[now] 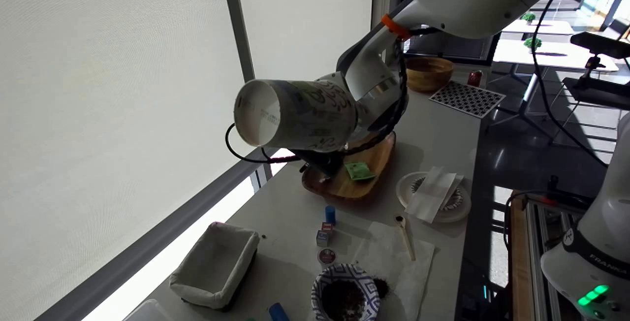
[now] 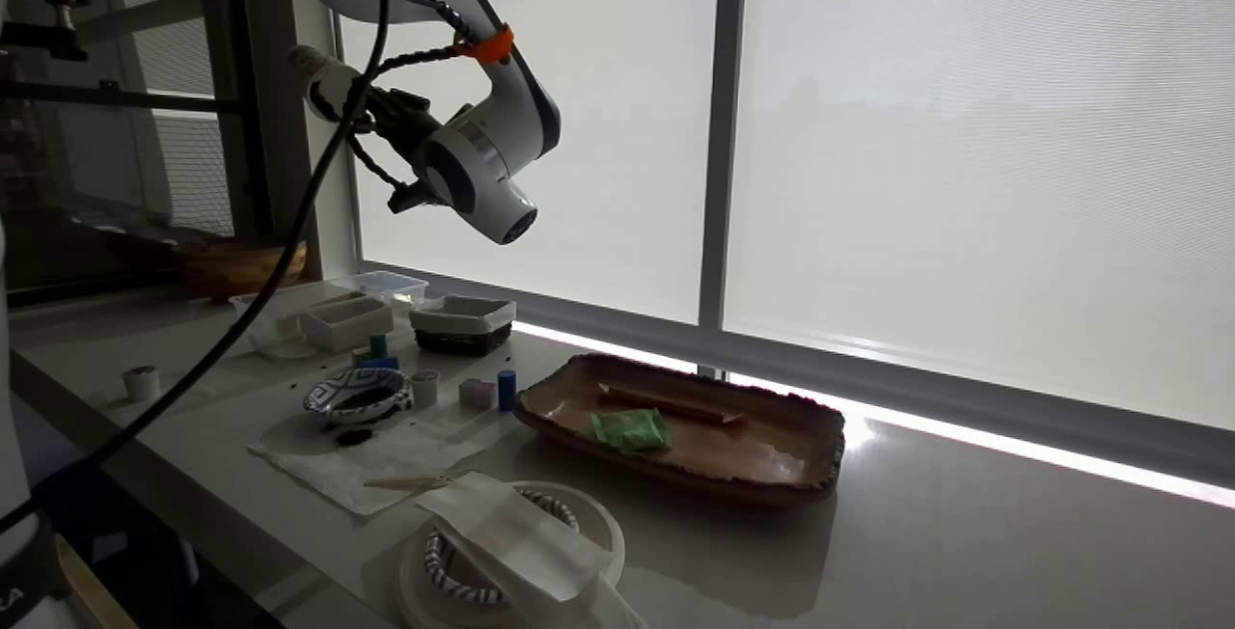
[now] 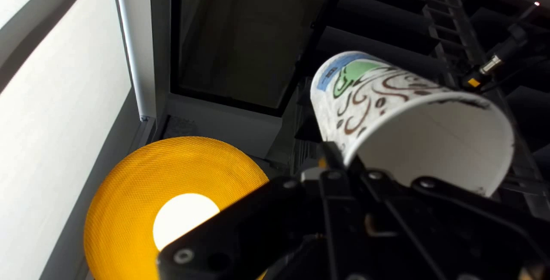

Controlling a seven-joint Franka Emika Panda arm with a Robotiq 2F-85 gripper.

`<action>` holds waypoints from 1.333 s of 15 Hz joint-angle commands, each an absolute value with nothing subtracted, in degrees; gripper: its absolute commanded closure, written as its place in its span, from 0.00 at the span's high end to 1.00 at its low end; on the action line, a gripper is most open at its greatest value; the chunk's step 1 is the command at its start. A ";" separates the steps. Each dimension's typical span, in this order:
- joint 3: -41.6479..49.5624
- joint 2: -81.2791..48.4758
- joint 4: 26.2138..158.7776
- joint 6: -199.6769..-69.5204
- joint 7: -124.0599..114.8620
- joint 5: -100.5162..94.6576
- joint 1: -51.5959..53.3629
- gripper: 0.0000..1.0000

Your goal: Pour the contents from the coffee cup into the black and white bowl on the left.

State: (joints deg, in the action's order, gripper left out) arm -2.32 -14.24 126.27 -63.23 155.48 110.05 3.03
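My gripper [image 3: 344, 157] is shut on the rim of the coffee cup [image 3: 365, 93], one finger outside the wall and one inside. This white paper cup with a printed coffee design hangs on its side, well above the table. Its base faces the camera in an exterior view [image 1: 258, 114]; the wrist view shows into its mouth, where the visible wall is bare apart from dark specks at the rim. The black and white bowl [image 1: 322, 299], with a geometric pattern, stands on the table holding dark grounds. More grounds lie spilled beside it.
A wooden tray [image 2: 772, 460] bears a green packet [image 2: 632, 428]. Paper covers part of a striped bowl on a white plate [image 2: 603, 518]. Around the patterned bowl are a cloth-lined basket [image 1: 214, 262], a wooden spoon [image 1: 407, 242], small pods and blocks.
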 commanded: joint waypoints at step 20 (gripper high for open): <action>-1.76 -13.75 130.26 -65.17 157.35 107.48 4.24 0.01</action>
State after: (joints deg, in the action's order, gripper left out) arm -2.32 -14.81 128.69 -63.70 155.48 108.95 3.54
